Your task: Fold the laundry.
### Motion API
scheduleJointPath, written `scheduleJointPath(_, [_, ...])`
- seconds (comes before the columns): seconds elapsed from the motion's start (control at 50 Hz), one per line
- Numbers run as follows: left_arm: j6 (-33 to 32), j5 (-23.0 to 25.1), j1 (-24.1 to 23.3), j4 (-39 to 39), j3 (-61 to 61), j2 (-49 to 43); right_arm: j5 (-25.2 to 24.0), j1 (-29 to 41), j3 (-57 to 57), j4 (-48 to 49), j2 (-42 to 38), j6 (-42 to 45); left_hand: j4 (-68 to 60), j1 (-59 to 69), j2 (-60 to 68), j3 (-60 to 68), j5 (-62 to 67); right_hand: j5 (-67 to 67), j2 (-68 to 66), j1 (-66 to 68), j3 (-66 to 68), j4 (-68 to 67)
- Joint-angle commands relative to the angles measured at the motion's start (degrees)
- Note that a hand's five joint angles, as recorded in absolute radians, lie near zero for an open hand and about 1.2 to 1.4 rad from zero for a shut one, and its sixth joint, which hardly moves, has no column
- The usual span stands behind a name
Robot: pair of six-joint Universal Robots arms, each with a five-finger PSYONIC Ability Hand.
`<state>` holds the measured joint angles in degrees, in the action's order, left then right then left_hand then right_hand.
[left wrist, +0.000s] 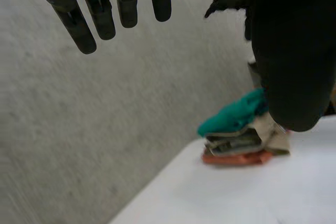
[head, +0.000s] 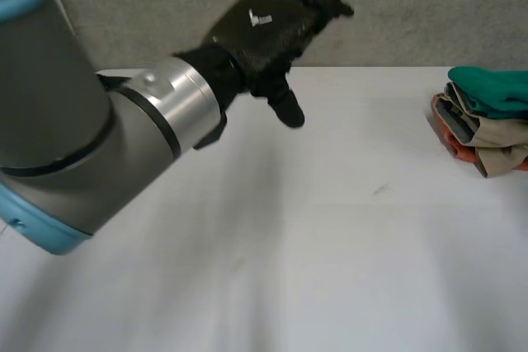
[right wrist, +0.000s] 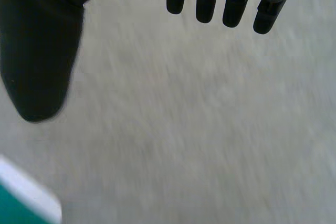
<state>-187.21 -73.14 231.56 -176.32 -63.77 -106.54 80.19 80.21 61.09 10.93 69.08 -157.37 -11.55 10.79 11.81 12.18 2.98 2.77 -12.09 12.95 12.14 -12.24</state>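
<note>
A stack of folded laundry (head: 485, 121) sits at the table's right edge, with a teal piece on top, beige in the middle and orange at the bottom. My left hand (head: 276, 26) is raised above the table's far middle, well left of the stack. It is open and holds nothing. In the left wrist view its straight fingers (left wrist: 100, 14) and thumb (left wrist: 291, 61) are spread, with the stack (left wrist: 239, 137) beyond them. My right hand (right wrist: 233, 1) is open in front of a grey wall, its fingers straight and its thumb (right wrist: 39, 51) apart from them. A teal patch (right wrist: 13, 212) lies beside a white edge, below that thumb.
The white table (head: 330, 237) stretches bare between my left arm (head: 74, 138) and the stack. A grey wall (head: 412, 6) runs behind the table's far edge.
</note>
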Motion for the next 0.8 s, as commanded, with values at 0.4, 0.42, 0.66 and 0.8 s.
scheduleJointPath(0.4, [-25.7, -13.0, 38.0, -12.2, 1.0, -18.9, -8.4, 30.5, 30.8, 4.2, -1.5, 7.8, 0.1, 0.6, -0.4, -0.8, -1.6, -2.8, 2.1, -2.9, -2.1, 2.2])
scheduleJointPath(0.42, [-27.5, -12.7, 39.6, -14.8, 2.7, -23.1, -8.3, 30.5, 31.4, 4.2, -1.5, 8.2, 0.7, 0.1, -0.9, -1.3, -2.1, -2.8, 2.1, -2.9, -2.1, 2.2])
scheduleJointPath(0.66, [-29.4, 1.5, 44.9, -24.1, 20.5, -46.2, -8.8, 29.8, 39.0, 4.5, -1.6, 9.2, -9.9, 10.6, 9.6, 9.2, 8.4, -2.8, 2.1, -2.9, -2.1, 2.2])
scheduleJointPath(0.8, [-26.5, -4.2, 41.6, -24.8, 19.3, -41.3, -8.7, 28.4, 40.8, 4.5, -1.5, 9.3, -68.5, 69.2, 68.2, 67.8, 67.0, -2.8, 2.1, -2.9, -2.1, 2.2])
